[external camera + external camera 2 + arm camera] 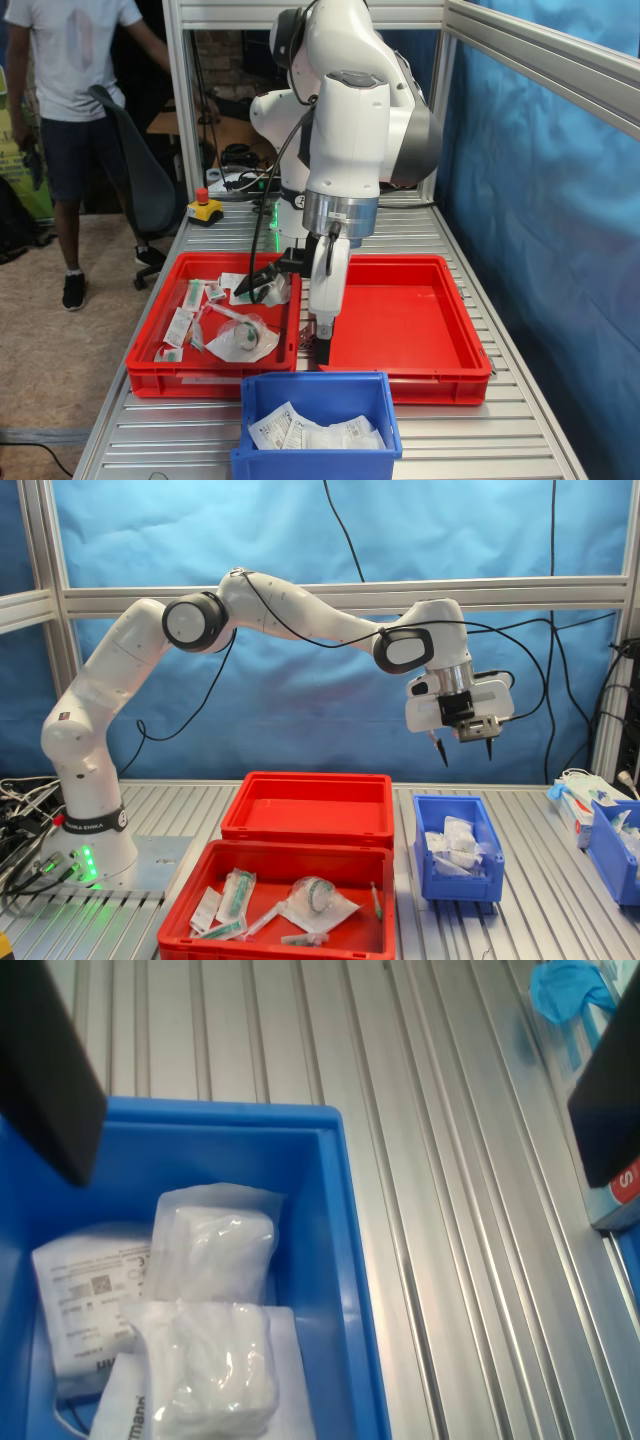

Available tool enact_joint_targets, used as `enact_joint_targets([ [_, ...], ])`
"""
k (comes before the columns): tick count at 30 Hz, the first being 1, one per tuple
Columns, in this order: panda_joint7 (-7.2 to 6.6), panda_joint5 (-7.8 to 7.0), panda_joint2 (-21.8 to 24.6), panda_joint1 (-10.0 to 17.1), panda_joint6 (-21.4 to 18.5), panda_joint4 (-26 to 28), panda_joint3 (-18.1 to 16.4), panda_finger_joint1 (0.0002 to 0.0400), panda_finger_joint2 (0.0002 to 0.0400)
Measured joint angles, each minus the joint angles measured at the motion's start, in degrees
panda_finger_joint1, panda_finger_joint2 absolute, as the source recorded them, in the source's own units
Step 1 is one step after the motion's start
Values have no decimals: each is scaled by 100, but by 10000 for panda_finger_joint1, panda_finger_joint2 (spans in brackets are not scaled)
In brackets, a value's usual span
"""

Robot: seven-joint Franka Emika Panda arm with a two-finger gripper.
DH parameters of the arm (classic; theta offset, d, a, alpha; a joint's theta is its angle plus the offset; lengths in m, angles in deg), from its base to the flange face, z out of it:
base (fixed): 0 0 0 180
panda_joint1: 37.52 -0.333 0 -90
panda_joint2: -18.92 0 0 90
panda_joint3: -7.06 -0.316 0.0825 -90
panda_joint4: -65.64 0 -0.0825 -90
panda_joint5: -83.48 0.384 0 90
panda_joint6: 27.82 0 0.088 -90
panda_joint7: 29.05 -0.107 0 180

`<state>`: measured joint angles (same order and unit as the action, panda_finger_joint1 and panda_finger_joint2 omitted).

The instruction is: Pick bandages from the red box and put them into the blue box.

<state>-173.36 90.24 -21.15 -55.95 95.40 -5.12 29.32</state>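
Two puffy white bandages (215, 1245) in crinkly clear wrap, lying in the blue box (345, 1290), one (210, 1375) overlapping a flat white printed sachet (85, 1305). Smooth, deep plastic walls on the blue box (457, 880), set on the ribbed aluminium surface (530, 920) at the second exterior view's right of the red trays. Nothing visible in the red box (305, 820); shallow, rectangular, raised rim, glossy. Just beside it, a twin red tray (190, 900) scattered with green-printed packets (236, 895), clear tubing and a round wrapped item (315, 898).

High above the blue box in the second exterior view, the end effector (463, 748) with its two dark fingers (440, 750) spread apart, gripping nothing; in the wrist view, the black fingers (45, 1070) blurred at either edge, the box and ribbed surface open between them.

Further along at the second exterior view's right, another blue bin (612, 845) and a pale carton (585, 800). In the first exterior view, a red emergency button (204, 207) on a yellow base at the far end, a grey office chair (135, 175) and one person (70, 90) in a white shirt standing beyond.
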Motion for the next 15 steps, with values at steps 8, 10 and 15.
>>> enact_joint_targets([
  [8,0,0,1,-88,15,0,11,400,400],
  [10,0,0,2,-109,15,0,11,400,400],
  [15,0,0,29,-160,15,-4,6,400,400],
])
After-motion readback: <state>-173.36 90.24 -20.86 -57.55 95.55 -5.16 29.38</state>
